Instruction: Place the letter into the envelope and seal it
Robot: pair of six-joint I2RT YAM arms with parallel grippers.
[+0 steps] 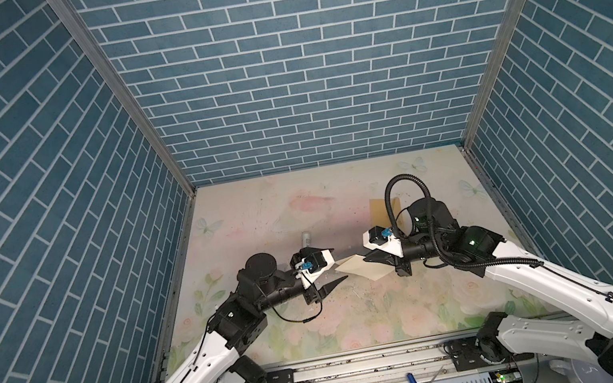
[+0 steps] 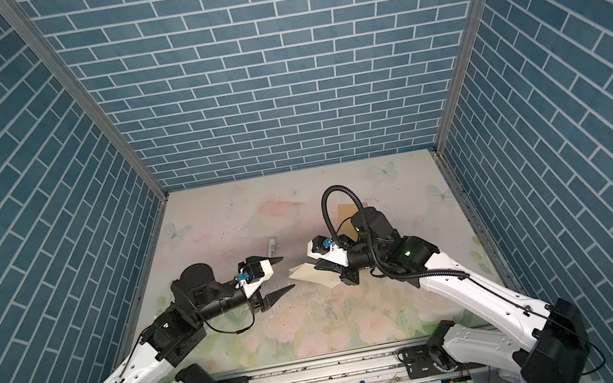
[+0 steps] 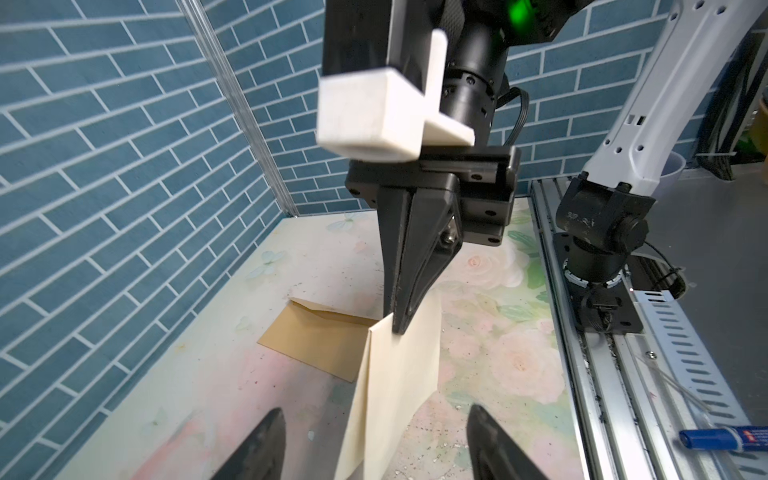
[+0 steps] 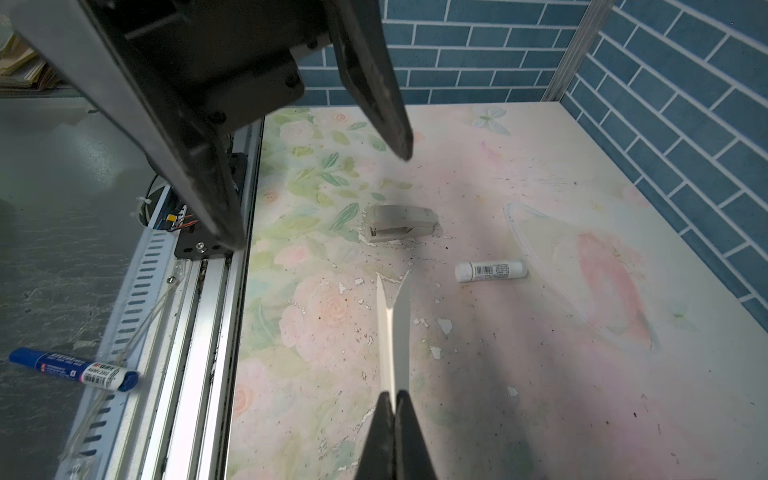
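Jaws over floral tabletop, blue-brick walls

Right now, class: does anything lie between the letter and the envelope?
Nothing visible does. The right gripper holds the letter near the envelope; glue stick and stapler lie on the letter's other side.

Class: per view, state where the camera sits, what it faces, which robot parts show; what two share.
Top view: high at front, looking down on table; both arms.
Top view: beside it, same aim; both arms, letter.
Left wrist: faces right gripper, letter; left fingers.
Right wrist: faces left gripper, glue stick; right fingers pinch letter.
Shared: letter.
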